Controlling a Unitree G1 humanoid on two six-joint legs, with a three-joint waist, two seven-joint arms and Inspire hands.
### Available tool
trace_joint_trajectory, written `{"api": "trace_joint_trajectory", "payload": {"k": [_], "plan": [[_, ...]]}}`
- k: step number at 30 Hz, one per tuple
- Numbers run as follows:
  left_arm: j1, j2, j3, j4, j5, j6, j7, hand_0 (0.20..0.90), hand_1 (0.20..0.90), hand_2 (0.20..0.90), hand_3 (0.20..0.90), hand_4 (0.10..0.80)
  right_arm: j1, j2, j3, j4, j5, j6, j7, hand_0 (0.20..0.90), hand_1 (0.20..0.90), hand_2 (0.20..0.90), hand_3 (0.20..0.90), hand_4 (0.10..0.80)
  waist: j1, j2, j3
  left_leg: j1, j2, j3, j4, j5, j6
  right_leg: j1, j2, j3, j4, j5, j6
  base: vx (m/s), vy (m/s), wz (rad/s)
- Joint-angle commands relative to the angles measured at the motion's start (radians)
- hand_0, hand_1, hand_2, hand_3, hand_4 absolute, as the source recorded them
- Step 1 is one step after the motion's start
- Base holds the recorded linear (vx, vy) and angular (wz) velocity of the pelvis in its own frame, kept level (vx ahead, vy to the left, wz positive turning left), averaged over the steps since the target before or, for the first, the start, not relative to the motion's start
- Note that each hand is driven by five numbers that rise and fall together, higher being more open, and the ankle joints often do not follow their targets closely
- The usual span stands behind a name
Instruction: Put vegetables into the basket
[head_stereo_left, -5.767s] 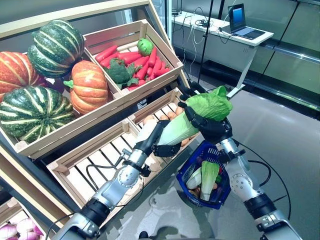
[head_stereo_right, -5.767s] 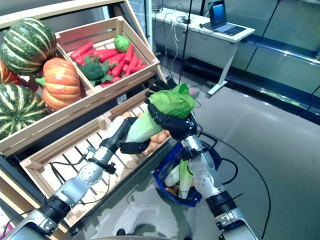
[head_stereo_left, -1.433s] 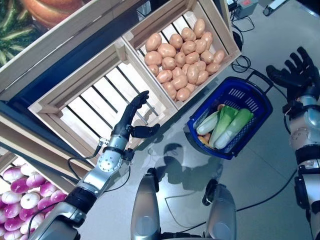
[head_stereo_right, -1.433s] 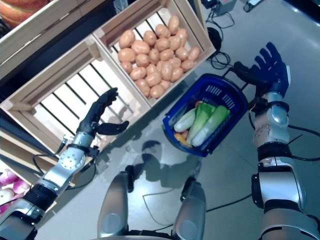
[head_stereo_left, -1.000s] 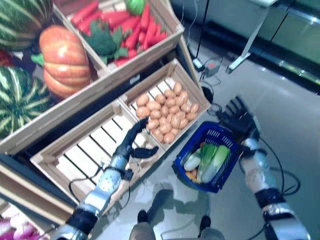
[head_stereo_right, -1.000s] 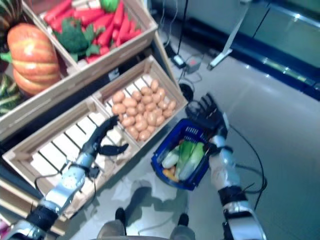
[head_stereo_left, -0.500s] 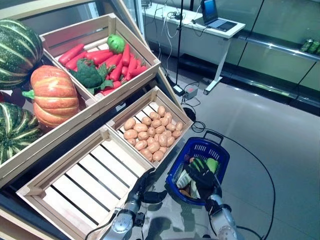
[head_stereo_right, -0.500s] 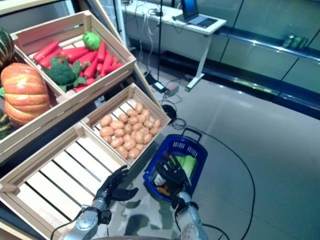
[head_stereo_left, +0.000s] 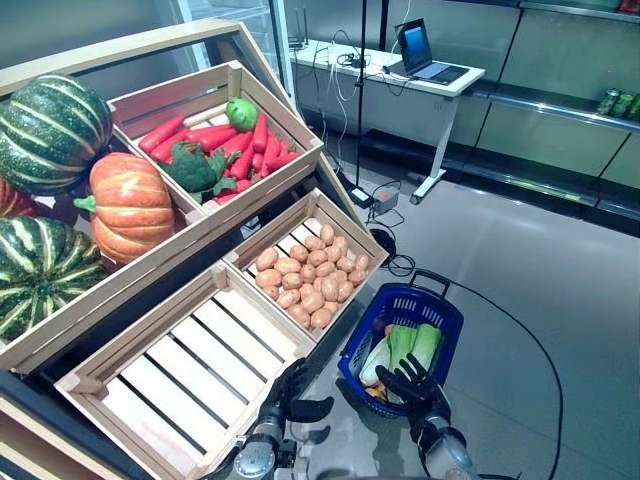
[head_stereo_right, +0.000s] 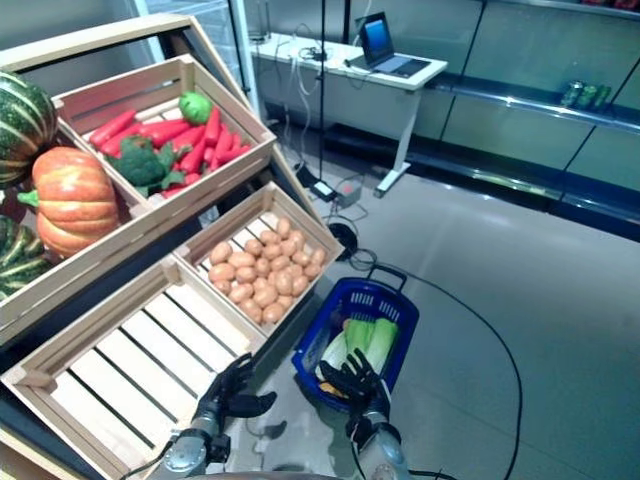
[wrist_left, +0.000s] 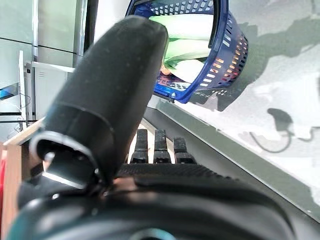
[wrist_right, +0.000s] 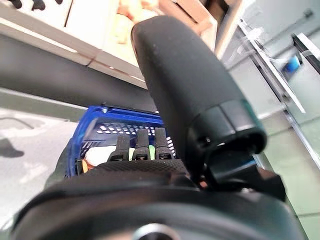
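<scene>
The blue plastic basket (head_stereo_left: 444, 318) stands on the floor right of the wooden stand. Long green and white leafy vegetables (head_stereo_left: 412, 348) lie in it, over something orange. My left hand (head_stereo_left: 292, 394) is open and empty, low by the front of the slatted crate. My right hand (head_stereo_left: 417, 385) is open and empty, at the basket's near rim. The left wrist view shows the basket (wrist_left: 226, 47) with the pale green vegetables (wrist_left: 187, 47) past my straight fingers. The right wrist view shows the basket (wrist_right: 89, 134) past my straight fingers.
The wooden stand has a slatted crate (head_stereo_left: 190, 362) at the front and a crate of potatoes (head_stereo_left: 304, 278) next to the basket. A white desk with a laptop (head_stereo_left: 428, 55) stands at the back. A black cable (head_stereo_left: 530, 340) curves over the grey floor.
The camera has moved, so the whole view has shifted. Both hands now sit lower in view. My right hand has come back from over the basket to its near rim.
</scene>
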Motion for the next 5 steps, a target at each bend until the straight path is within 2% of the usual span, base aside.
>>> {"api": "trace_joint_trajectory", "payload": {"k": [1, 5], "plan": [[-0.144, -0.010, -0.022, -0.025, -0.029, -0.082, -0.003, 0.900, 0.900, 0.900, 0.900, 0.800, -0.107, 0.028, 0.015, -0.065, -0.091, -0.052, -0.006, 0.900, 0.900, 0.900, 0.900, 0.800, 0.013, 0.011, 0.039, -0.037, -0.037, -0.030, 0.001, -0.045, 0.051, -0.015, 0.000, -0.007, 0.016, 0.013, -0.035, 0.007, -0.006, 0.10], [-0.144, -0.008, -0.023, -0.019, -0.038, -0.069, -0.024, 0.900, 0.900, 0.900, 0.900, 0.800, -0.108, 0.022, 0.021, -0.062, -0.087, -0.042, 0.016, 0.900, 0.900, 0.900, 0.900, 0.800, 0.016, 0.009, 0.042, -0.035, -0.035, -0.035, 0.001, -0.047, 0.049, -0.011, -0.003, -0.014, 0.017, 0.011, -0.033, 0.018, -0.011, 0.13]]}}
